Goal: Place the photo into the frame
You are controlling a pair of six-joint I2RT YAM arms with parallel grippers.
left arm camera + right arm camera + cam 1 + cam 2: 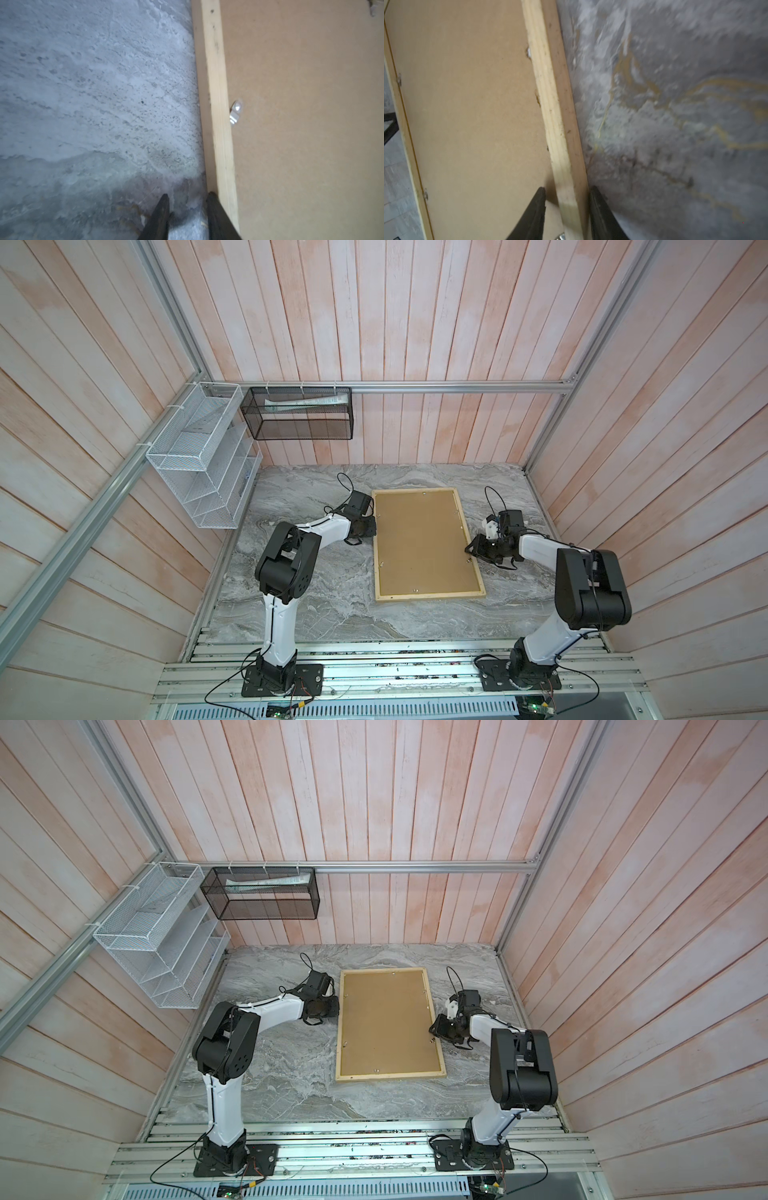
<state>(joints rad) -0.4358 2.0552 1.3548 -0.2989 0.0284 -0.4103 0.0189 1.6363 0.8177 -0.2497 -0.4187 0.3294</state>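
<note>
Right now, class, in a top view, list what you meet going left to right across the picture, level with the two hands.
White wire rack → left hand → left rail of the frame → brown backing board → right hand, which straddles its right rail.

**Frame** (430, 596): one item. A large rectangle of thin, pale natural-wood rails, seen in both top views (390, 1076). It lay flat and back side up near the centre of the grey marbled table (316, 572), with its long sides running roughly 12 to 6 o'clock. A plain brown backing board (424, 543) sat inside the rails and filled the opening. Small metal tabs (235, 112) were spaced along the inner edge. Up close, the rail (552, 104) showed light grain and dark specks.
</note>
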